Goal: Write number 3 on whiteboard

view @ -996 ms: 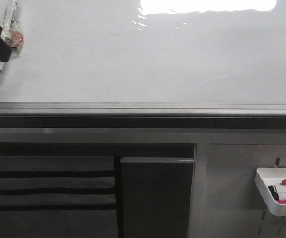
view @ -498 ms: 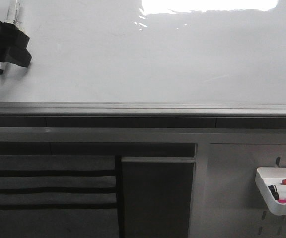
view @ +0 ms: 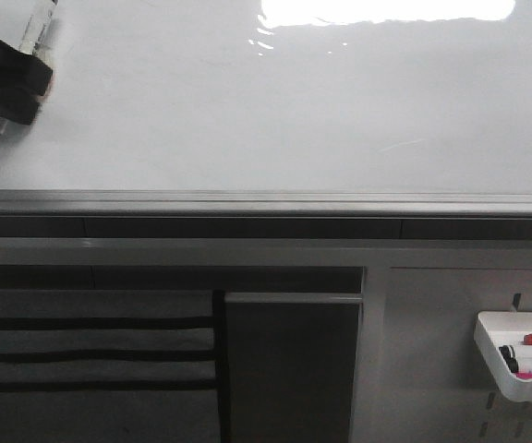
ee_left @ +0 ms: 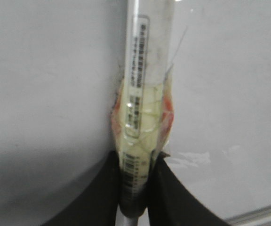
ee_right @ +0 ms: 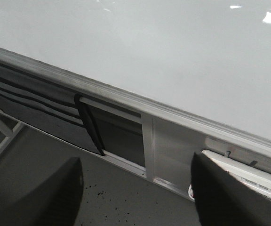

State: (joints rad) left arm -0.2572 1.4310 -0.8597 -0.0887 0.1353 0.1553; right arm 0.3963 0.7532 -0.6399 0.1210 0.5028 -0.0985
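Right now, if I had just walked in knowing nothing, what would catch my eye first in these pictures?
Probably the big glossy whiteboard filling the upper part of the front view, blank where it shows, with bright glare along its top. Next, at its far left edge, the left gripper clamps a marker, its tape-wrapped barrel squeezed between dark fingers. Low on the right, a small white tray of spare markers hangs on a grey panel.

Looking like a lab or workshop: whiteboard sitting above a grey pegboard panel holding a marker tray.
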